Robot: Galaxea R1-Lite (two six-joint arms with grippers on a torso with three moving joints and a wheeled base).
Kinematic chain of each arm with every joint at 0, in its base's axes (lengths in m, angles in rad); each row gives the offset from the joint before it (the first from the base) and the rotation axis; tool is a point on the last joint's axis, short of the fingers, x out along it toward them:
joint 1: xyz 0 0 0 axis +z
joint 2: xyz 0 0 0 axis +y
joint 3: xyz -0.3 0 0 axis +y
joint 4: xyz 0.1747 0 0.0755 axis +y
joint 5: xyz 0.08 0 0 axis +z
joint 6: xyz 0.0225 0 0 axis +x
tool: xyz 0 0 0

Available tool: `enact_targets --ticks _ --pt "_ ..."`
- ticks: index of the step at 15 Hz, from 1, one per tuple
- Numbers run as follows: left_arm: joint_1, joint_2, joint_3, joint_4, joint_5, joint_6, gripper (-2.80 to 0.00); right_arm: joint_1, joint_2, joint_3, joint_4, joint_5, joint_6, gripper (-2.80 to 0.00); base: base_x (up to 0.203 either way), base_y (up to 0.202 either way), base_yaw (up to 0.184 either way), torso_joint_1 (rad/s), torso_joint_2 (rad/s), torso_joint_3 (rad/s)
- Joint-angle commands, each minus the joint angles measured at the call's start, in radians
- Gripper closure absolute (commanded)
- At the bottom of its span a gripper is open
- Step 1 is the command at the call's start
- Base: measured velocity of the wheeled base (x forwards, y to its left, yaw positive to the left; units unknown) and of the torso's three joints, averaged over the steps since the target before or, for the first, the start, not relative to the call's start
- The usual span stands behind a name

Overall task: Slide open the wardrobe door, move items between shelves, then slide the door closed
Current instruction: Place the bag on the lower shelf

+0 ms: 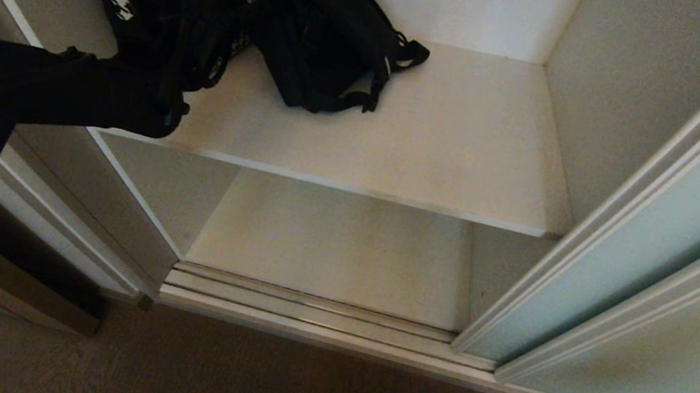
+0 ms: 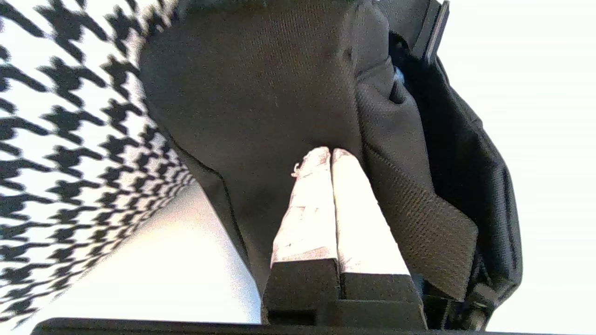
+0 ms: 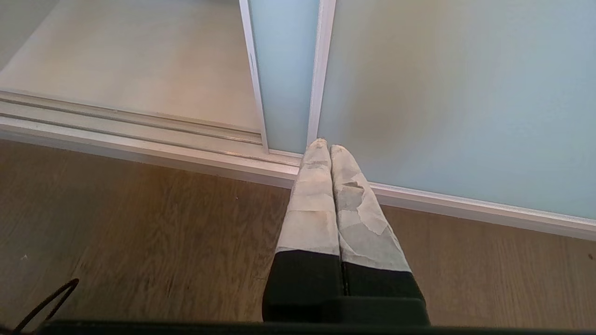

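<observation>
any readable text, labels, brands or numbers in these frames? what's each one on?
No text can be read in any view.
Small pale tag on the black bag lying on the upper shelf: too small and blurred to read.
Houndstooth item beside the bag: a pattern only, no lettering.
Sliding wardrobe door, lower shelf and floor: no markings show.

**Where things sit around my jaws**

The soft black fabric bag [image 1: 319,42] lies on the upper off-white laminate shelf [image 1: 443,148], toward its back left. The lower off-white shelf [image 1: 335,244] sits beneath. The mint frosted-glass sliding door [image 1: 665,228] stands to the right. My left gripper [image 2: 331,151] touches the bag; my right gripper [image 3: 324,145] hangs above the wood-grain floor [image 3: 139,218], before the door.
</observation>
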Motion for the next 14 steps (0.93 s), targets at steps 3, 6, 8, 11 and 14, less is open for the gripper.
enact_targets --ticks 3,6,8,11,14 --pt "-0.013 -0.043 0.023 0.016 0.001 0.018 0.0 0.0 -0.002 0.002 0.0 0.0 0.0 0.0 0.0 0.0 0.0 0.0 0.0 0.0" --pt "-0.032 -0.057 0.025 0.056 0.003 0.022 0.0 0.0 -0.003 0.002 0.0 0.0 0.0 0.0 0.0 0.0 0.0 0.0 0.0 0.0" --pt "-0.048 -0.062 0.027 0.086 0.012 0.036 -2.8 0.0 -0.002 0.002 0.0 0.0 0.0 0.0 0.0 0.0 0.0 0.0 0.0 0.0" --pt "-0.049 -0.068 0.029 0.123 0.003 0.09 -2.8 0.0 -0.003 0.002 0.0 0.0 0.0 0.0 0.0 0.0 0.0 0.0 0.0 0.0" --pt "-0.048 -0.067 0.01 0.103 -0.048 0.086 -2.8 0.0 -0.002 0.002 0.0 0.0 0.0 0.0 0.0 0.0 0.0 0.0 0.0 0.0"
